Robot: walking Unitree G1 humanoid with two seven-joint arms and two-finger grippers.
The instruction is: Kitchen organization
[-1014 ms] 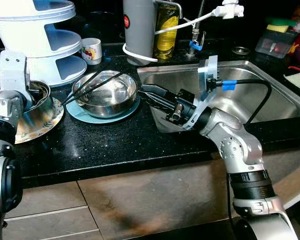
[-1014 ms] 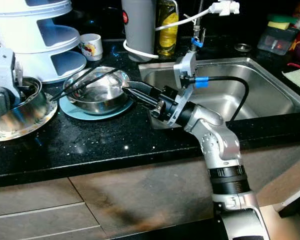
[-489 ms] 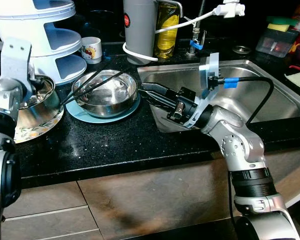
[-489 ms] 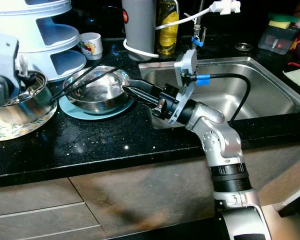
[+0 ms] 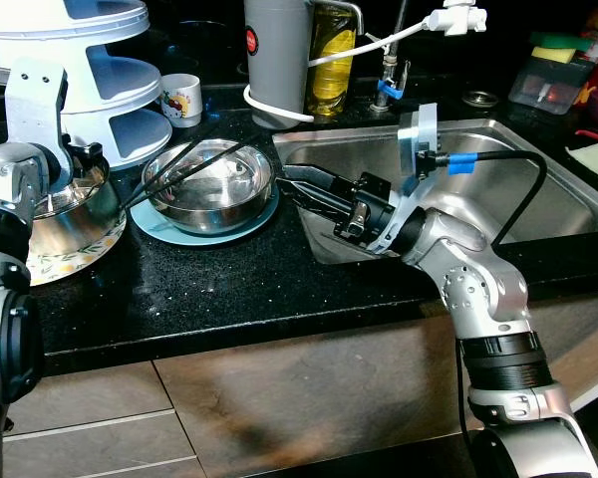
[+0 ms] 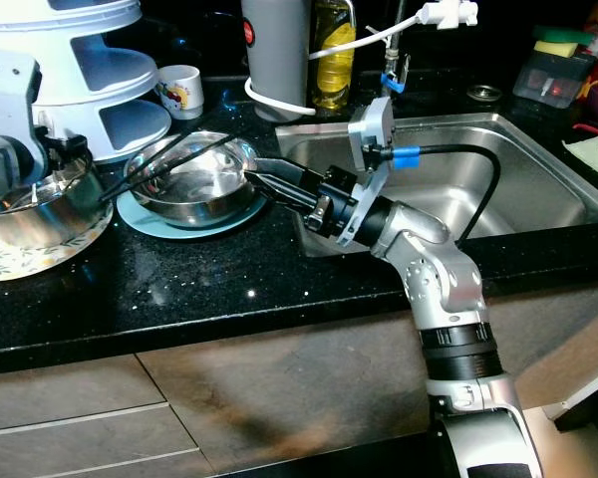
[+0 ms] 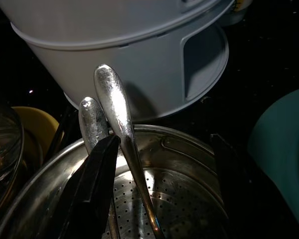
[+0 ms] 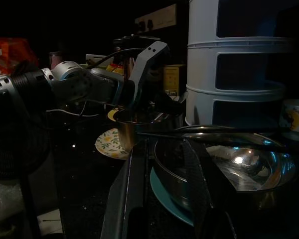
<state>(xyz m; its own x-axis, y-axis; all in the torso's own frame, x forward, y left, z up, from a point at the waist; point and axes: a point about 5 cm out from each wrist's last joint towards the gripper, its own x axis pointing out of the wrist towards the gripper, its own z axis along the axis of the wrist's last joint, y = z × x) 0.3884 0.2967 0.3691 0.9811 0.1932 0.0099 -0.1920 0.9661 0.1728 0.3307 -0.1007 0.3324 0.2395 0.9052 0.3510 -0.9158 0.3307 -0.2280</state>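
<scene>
The left gripper (image 7: 159, 199) is reaching into the perforated steel pot (image 7: 179, 199) on the floral plate (image 5: 75, 249), fingers spread around two spoon handles (image 7: 117, 114) (not pinching them). The right gripper (image 5: 291, 185) is hovering with fingers parted at the rim of the steel bowl (image 5: 211, 186), which is sitting on a teal plate (image 5: 169, 227) beside the sink (image 5: 498, 169).

Home kitchen: black stone counter (image 5: 229, 289) across the centre, steel sink (image 5: 498, 169) at right, tap (image 5: 391, 70) at top, steel bowl (image 5: 211, 184) left of centre.
</scene>
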